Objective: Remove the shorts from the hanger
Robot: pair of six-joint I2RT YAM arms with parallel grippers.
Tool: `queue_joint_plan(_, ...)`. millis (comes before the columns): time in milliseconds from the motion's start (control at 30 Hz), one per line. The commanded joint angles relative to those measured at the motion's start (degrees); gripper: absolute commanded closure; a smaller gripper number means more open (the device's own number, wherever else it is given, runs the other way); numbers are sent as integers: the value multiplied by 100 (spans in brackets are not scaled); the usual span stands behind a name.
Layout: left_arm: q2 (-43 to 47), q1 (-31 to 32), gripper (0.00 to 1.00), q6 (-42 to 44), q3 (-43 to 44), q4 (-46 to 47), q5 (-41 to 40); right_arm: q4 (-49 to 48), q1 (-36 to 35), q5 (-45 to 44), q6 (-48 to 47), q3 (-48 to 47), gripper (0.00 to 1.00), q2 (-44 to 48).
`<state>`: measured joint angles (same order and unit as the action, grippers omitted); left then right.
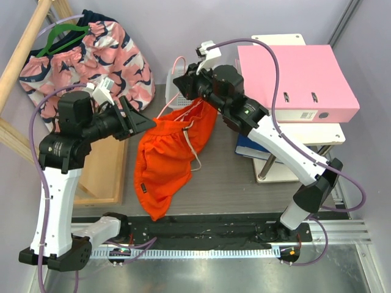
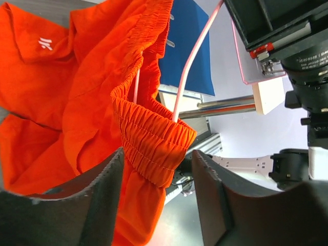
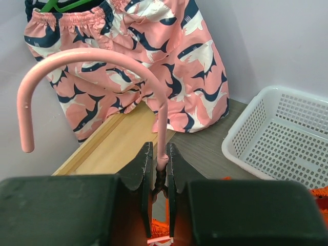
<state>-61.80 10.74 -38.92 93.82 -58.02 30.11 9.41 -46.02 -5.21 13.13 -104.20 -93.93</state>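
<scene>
While the right gripper [image 3: 160,154] clamps the hanger [image 3: 92,54], the shorts' [image 2: 77,92] waistband hangs within the parted left gripper [image 2: 159,154].

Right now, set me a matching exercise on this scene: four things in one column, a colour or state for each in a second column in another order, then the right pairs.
Things
1. shorts
2. hanger
3. basket
4. patterned garment

States
A. white mesh
B. hook stem pinched in the shut right gripper
C. pink with navy and white sharks
D. orange, waistband between the sides of the open left gripper

Pairs: 1-D, 2-B, 3-A, 4-C
</scene>
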Motion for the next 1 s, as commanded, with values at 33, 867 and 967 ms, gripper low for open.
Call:
queue_joint_plan(33,63,-19,42,-169,-39,124,355,-264,-3,205,226,-531,99,-2)
queue_joint_plan(867,1443,-11,41,-1031,-1446,1522,373,70,-364,794,-205,-188,99,305)
queue_joint_plan(967,1232,-19,40,-838,-1227,1057,338,-26,-443,750,-249,-74,99,349)
